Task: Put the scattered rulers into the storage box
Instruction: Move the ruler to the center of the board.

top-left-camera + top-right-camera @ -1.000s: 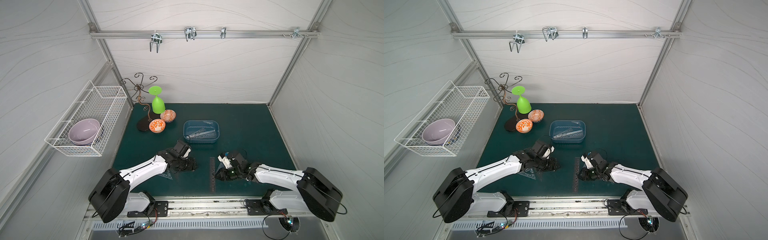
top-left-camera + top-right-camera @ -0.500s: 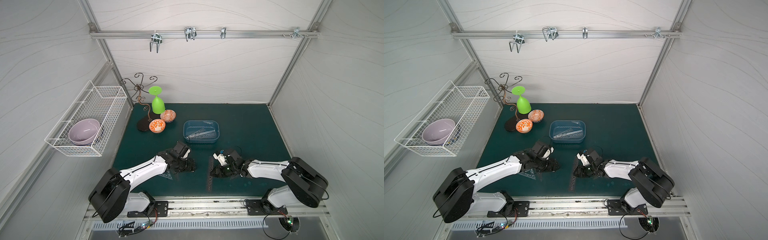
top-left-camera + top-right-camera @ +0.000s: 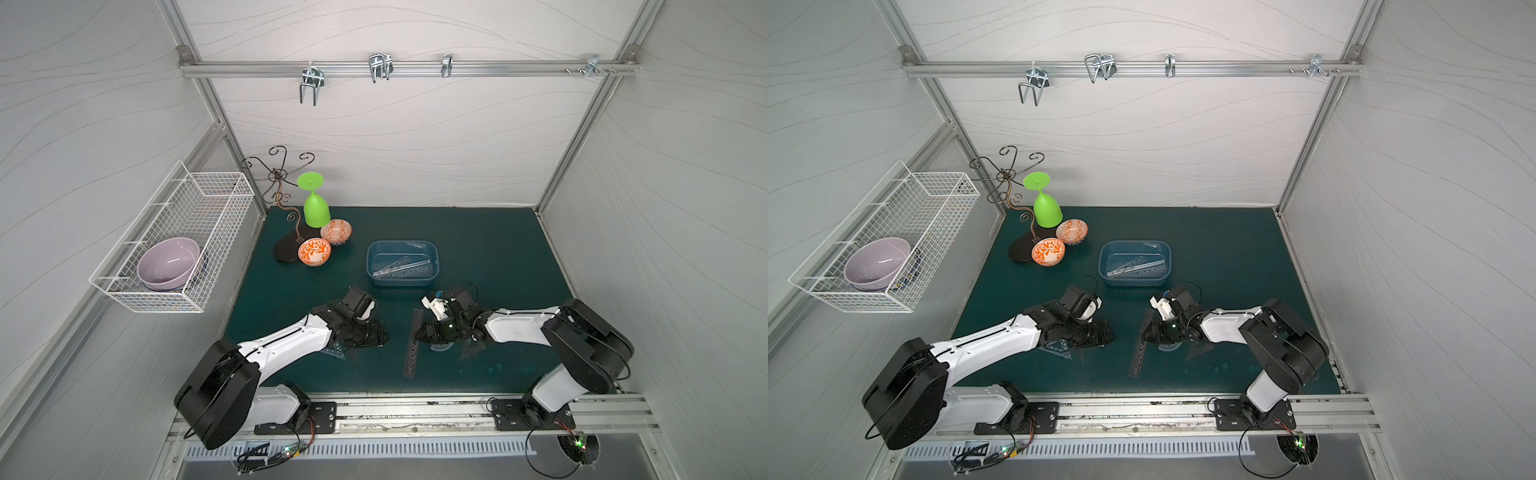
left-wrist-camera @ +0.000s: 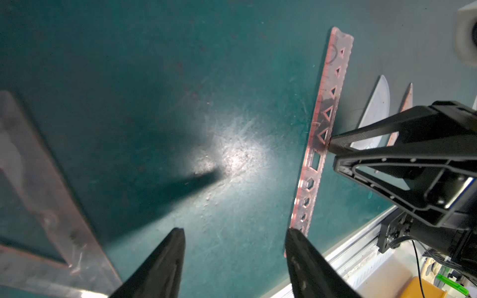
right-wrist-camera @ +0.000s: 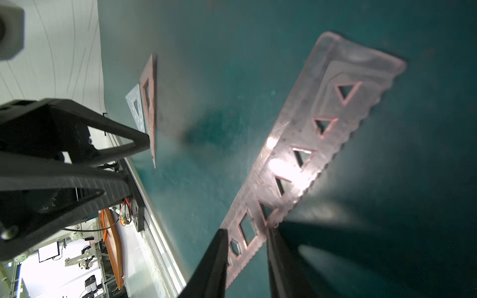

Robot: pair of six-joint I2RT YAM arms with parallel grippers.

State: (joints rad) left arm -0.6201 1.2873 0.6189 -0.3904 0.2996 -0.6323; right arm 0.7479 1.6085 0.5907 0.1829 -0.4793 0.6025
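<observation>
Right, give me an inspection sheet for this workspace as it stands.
Surface: green mat, scuffed.
Job's things: storage box holds clear rulers; long ruler, protractor and set squares lie on the mat.
Clutter: upturned goblet, patterned bowls, wire stand; lilac bowl in white basket.
Grippers: left gripper open over bare mat; right gripper set at the long ruler, grip unclear.
Cables: black loop at the right wrist; wires under the front rail.
Surroundings: white walls, hooks overhead.

We see a small shallow blue plastic box (image 3: 401, 282) holding clear plastic rulers (image 3: 405, 268). Outside it lie a long smoky strip ruler (image 3: 412, 353), a semicircular protractor (image 4: 374, 111) and triangular set squares (image 4: 51, 206).
</observation>
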